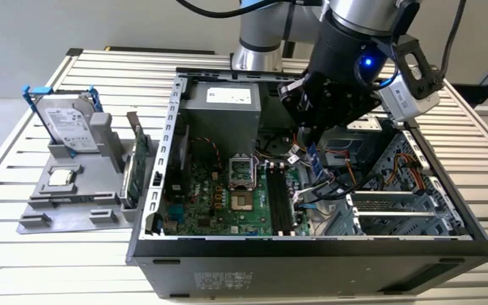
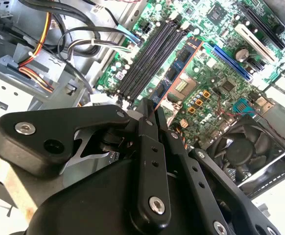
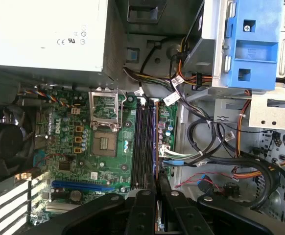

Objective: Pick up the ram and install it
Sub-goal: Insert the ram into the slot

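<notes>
One ram (image 2: 174, 73) pinched in closed gripper (image 2: 154, 115), above motherboard (image 2: 216, 83) slots.

One end of the ram (image 2: 174, 73) hidden behind the tool (image 2: 154, 115).

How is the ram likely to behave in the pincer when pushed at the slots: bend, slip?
Probably stiff along its length but fragile: the ram is a very thin board with exposed chips. It may pivot or slip, since the pincer grips just the middle. Likely light for its size.
</notes>
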`<state>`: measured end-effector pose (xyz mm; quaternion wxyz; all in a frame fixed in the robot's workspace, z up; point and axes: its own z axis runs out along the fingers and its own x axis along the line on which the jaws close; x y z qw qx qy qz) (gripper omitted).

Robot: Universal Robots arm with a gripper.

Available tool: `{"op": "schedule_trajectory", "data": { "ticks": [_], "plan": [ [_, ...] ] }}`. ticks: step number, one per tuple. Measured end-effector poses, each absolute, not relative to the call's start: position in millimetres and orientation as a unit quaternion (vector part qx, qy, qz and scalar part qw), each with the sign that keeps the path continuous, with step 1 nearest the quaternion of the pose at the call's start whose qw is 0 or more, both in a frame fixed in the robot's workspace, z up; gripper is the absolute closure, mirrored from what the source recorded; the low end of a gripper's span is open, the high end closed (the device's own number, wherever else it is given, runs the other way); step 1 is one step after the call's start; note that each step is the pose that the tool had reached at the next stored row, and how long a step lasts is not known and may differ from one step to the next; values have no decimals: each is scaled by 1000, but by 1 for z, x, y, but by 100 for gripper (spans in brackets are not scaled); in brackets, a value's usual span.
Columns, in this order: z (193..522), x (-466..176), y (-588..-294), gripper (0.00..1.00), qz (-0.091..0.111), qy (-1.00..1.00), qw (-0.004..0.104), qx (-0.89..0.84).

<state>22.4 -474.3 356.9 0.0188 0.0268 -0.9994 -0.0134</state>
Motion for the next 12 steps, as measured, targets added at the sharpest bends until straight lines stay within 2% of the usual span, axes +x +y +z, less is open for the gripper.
{"op": "schedule_trajectory", "data": {
  "ticks": [12],
  "plan": [
    [351,22,-474,100,-13,-999,18,27]
  ]
}}
